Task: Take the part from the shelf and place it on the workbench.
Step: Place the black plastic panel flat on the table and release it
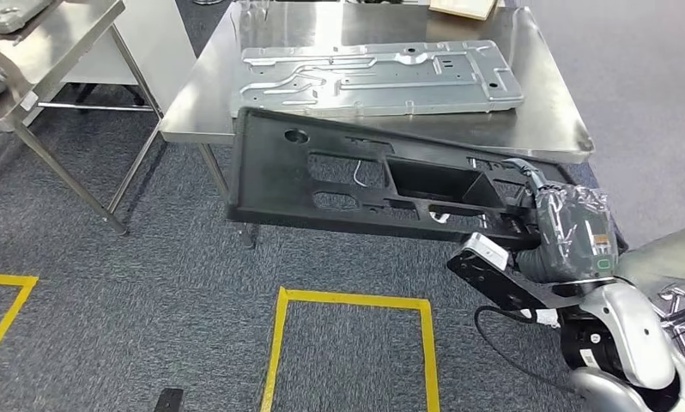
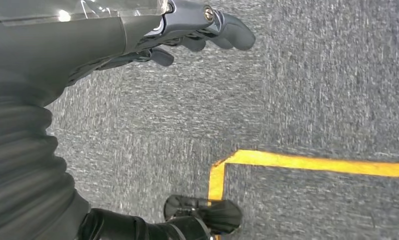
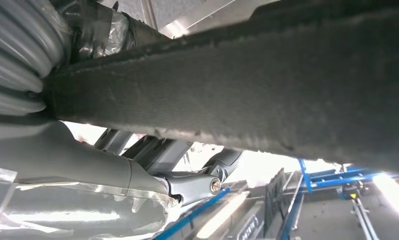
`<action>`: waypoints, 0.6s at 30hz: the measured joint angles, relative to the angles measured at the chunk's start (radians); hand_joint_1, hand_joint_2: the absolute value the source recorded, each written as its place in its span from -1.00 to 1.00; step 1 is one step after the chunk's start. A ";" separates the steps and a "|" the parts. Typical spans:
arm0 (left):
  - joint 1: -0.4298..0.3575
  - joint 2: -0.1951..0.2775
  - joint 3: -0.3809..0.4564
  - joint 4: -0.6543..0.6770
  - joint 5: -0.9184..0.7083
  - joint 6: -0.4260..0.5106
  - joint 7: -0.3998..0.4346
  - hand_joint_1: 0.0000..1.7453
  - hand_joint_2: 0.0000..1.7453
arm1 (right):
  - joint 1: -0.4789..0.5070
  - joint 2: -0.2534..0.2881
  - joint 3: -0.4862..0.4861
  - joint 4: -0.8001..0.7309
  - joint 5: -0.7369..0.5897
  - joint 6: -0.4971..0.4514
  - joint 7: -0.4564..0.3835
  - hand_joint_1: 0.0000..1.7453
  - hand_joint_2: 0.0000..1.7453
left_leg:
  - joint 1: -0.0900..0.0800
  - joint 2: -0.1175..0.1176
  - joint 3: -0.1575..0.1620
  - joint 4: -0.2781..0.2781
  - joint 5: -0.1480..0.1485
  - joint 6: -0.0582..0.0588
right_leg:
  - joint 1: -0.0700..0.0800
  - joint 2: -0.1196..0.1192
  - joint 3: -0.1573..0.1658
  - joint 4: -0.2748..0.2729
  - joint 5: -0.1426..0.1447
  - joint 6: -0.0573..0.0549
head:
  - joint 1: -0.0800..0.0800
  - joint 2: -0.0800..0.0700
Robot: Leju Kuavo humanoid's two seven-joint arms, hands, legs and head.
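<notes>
Right hand has its fingers wrapped on the black part, held over the table edge at 6 o'clock of the metal panel. Left hand hangs empty, fingers loosely curled.

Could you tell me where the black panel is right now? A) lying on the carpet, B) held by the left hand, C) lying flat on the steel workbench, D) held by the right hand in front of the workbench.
D: the right hand grips the black panel at one end, holding it off the carpet before the workbench.
</notes>
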State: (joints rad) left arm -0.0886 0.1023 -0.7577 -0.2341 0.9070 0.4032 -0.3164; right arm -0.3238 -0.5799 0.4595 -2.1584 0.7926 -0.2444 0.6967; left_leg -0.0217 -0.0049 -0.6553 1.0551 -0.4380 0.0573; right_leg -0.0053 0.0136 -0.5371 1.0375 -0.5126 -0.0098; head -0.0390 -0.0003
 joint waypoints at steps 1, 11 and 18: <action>-0.001 0.001 0.000 0.000 -0.001 0.001 0.000 -1.00 1.00 | 0.002 0.000 -0.005 -0.001 0.000 0.004 0.000 1.00 1.00 | -0.005 0.000 0.006 -0.017 -0.002 0.005 | -0.002 0.000 0.004 0.002 0.000 0.006 | 0.000 0.000; -0.001 0.003 -0.004 0.000 -0.005 0.003 0.012 -1.00 1.00 | 0.037 -0.024 -0.060 -0.020 0.001 0.089 0.000 1.00 1.00 | 0.004 -0.001 0.119 -0.070 -0.036 0.017 | -0.015 -0.010 -0.158 0.246 -0.089 0.050 | 0.007 0.000; -0.006 0.004 -0.005 0.000 -0.004 0.002 0.015 -1.00 1.00 | 0.053 -0.043 -0.104 -0.028 -0.013 0.219 0.000 1.00 1.00 | 0.012 -0.003 0.152 -0.038 -0.106 -0.028 | -0.020 -0.009 -0.118 0.019 0.082 0.034 | 0.009 0.000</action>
State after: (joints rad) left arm -0.0943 0.1066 -0.7626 -0.2337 0.9026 0.4051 -0.3011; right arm -0.2711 -0.6230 0.3550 -2.1862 0.7801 -0.0258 0.6970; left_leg -0.0092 -0.0075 -0.5034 1.0173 -0.5444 0.0297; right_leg -0.0255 0.0044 -0.6555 1.0567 -0.4305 0.0240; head -0.0299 -0.0003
